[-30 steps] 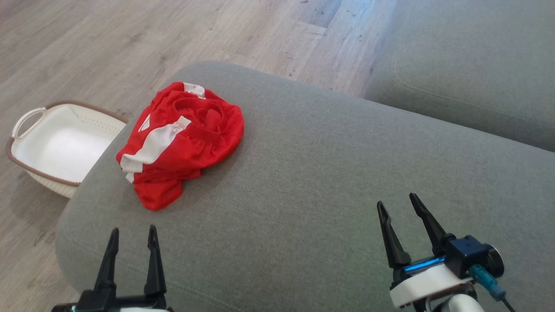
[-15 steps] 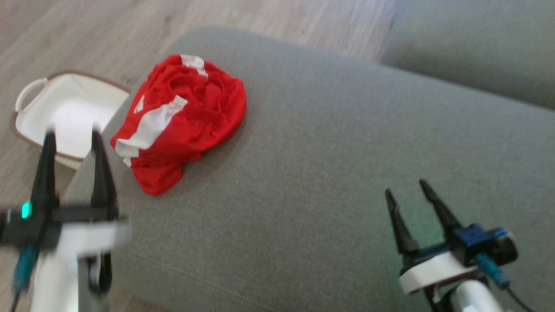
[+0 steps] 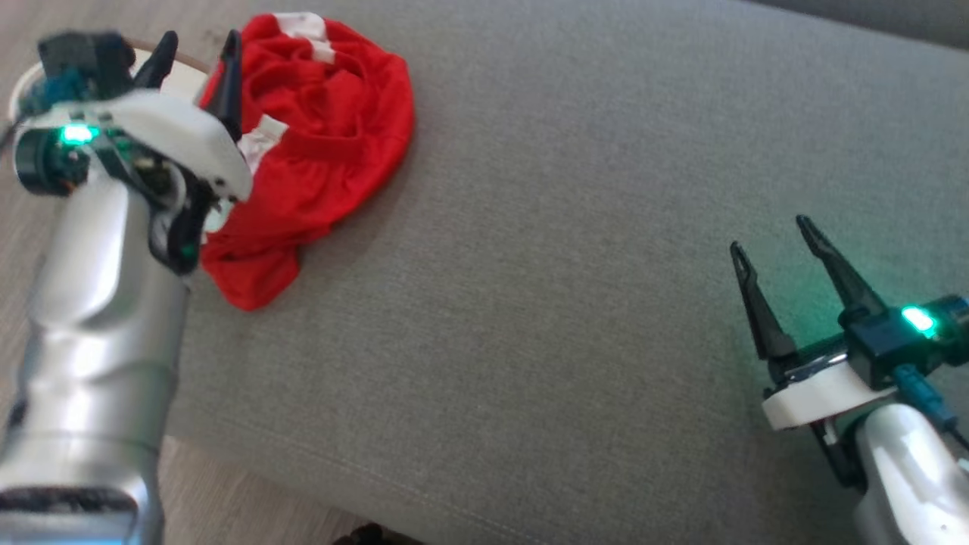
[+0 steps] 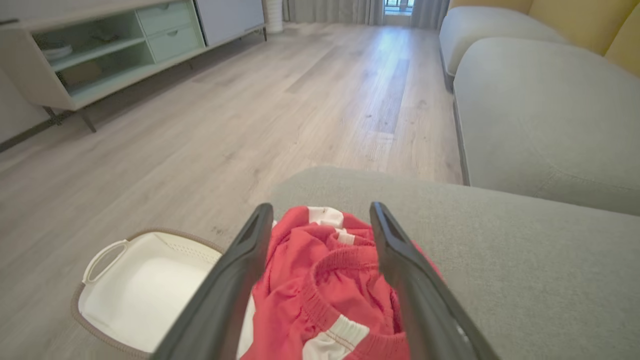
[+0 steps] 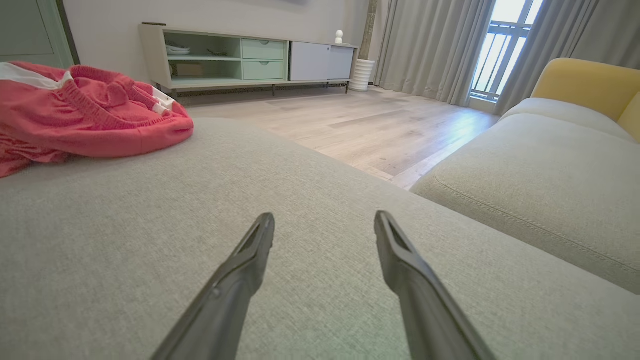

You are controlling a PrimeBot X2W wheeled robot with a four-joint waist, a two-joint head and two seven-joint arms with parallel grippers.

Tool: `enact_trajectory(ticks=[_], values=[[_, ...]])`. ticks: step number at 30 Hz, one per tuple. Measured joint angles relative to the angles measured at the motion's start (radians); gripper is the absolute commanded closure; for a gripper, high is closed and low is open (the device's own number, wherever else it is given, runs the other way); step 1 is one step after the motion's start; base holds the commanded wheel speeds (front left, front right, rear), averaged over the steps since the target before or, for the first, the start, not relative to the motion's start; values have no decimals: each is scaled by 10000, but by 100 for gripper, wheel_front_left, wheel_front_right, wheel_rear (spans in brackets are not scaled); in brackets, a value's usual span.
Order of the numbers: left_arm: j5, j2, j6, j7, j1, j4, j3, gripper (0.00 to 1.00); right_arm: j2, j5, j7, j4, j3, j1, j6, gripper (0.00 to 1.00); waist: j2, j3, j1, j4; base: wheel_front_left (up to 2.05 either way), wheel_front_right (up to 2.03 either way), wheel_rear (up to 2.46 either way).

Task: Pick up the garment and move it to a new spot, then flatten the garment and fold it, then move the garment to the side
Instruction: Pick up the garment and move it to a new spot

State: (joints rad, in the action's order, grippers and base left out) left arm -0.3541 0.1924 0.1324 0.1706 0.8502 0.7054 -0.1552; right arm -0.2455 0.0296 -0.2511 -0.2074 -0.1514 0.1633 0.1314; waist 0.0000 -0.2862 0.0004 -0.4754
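The right gripper (image 3: 768,233) is low at the near right, over the bare grey cushion (image 3: 530,303). Its two dark fingers (image 3: 757,318) stand apart, with only grey fabric between them, and a green light shines on its wrist. In the right wrist view the right gripper (image 5: 325,215) points along the cushion top, close above it.

Farther away on the left, the silver left arm (image 3: 98,318) reaches up to the left gripper (image 3: 202,36). Its fingers are also wide apart and are not clamped on anything. From the left wrist view, the left gripper (image 4: 321,206) is at the garment (image 4: 320,280), with the cloth seen in the gap between the fingers. Whether the tips touch it, I cannot tell.

The garment (image 3: 333,129) is red with white stripes. It lies crumpled on the far left corner of the cushion, well apart from the right gripper.

Beyond this corner, a white basket (image 4: 135,295) with a brown rim stands on the wooden floor (image 4: 250,100). Another grey seat (image 4: 540,115) is across a gap, and a pale sideboard (image 5: 240,60) stands at the far wall.
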Motion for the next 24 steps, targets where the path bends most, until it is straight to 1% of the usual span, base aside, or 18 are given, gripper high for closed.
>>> enact_trajectory(ticks=[4, 7, 9, 11, 14, 15, 17, 18, 19, 24], values=[[-357, 272, 0, 665, 888, 1404, -347, 0, -334, -2, 0, 88, -46, 122, 0, 0, 0, -307, -3, 250, 0, 0, 0], [-667, 267, 0, 844, 1154, 2205, -594, 0, -529, -2, 0, 132, 2, 118, 0, 0, 0, -500, -2, 409, 0, 0, 0], [-961, 161, 0, 955, 1164, 2669, -800, 0, -564, -2, 0, 194, 69, 114, 0, 0, 0, -610, -3, 496, 0, 0, 0], [-1114, 136, 0, 936, 1161, 3072, -1026, 0, -573, -2, 0, 282, 115, 107, 0, 0, 0, -716, -3, 556, 0, 0, 0], [-1235, 151, 0, 805, 1162, 3584, -1103, 0, -577, -2, -2, 366, 148, 107, 0, 0, 0, -852, -3, 650, 0, 0, 0], [-1235, 167, 0, 625, 1162, 3917, -1187, 0, -583, -2, -8, 431, 184, 109, 0, 0, 0, -950, -3, 702, 0, 0, 0], [-1235, 167, 0, 270, 1168, 4165, -1210, 0, -585, -2, -13, 460, 201, 109, 0, 0, 0, -1042, -3, 740, 0, 0, 0], [-1235, 167, 0, 270, 1168, 4165, -1210, 35, -585, -2, -13, 460, 201, 109, 0, 0, 0, -1042, -3, 740, 0, 0, 0], [-1229, 167, 0, 86, 1180, 4276, -1271, 100, -587, -2, -13, 464, 215, 109, 0, 0, 0, -1073, -3, 756, 0, 0, 0], [-1185, 151, 0, -800, 1323, 4550, -1565, 100, -585, -2, -13, 462, 268, 108, 0, 0, 0, -1008, -3, 810, 0, 0, 0]])
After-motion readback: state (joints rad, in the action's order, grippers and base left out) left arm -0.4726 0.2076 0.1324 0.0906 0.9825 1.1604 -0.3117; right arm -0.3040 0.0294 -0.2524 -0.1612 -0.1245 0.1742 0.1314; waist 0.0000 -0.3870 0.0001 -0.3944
